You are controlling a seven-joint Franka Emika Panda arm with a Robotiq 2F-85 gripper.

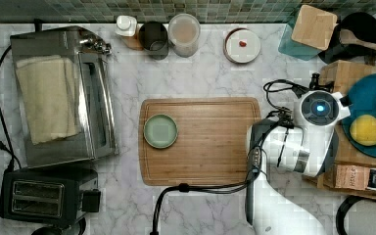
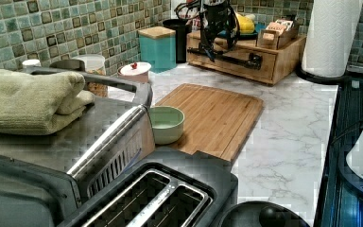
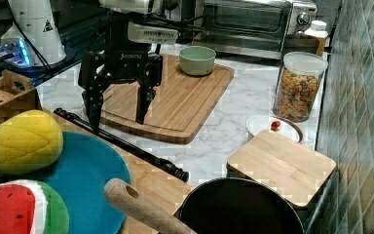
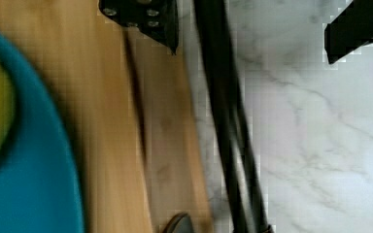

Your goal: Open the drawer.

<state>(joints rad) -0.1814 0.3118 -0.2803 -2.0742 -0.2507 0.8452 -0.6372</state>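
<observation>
1. drawer [image 2: 246, 59] is seen at the far end of the marble counter [image 2: 288, 137] in the left view, past the cutting board [image 2: 212, 116]; it is a light wooden box unit w/ a long black bar handle [image 2: 227, 56] across the front.
2. gripper [image 3: 118, 105] is placed over the handle [image 3: 121, 141] in the right view, fingers pointing down and spread wide apart; nothing is pinched yet.
3. in the wrist view the handle [image 4: 226, 121] is seen running between the two fingers [image 4: 145, 17], one on the wood side and one over the marble, so the bar is straddled but not touched, as far as can be told.
4. drawer front looks flush w/ the unit in the left view; a dark seam is visible in the wrist view, but it cannot be told if that is a gap. the drawer is judged as not opened yet.
5. progress: approach and alignment look done. left to do: lowering a bit, closing on the bar, then pulling toward the cutting board.
6. blue plate [image 3: 73, 180] w/ toy fruit is resting on top of the unit, so a smooth pull is advised, or things may be shaken.
</observation>
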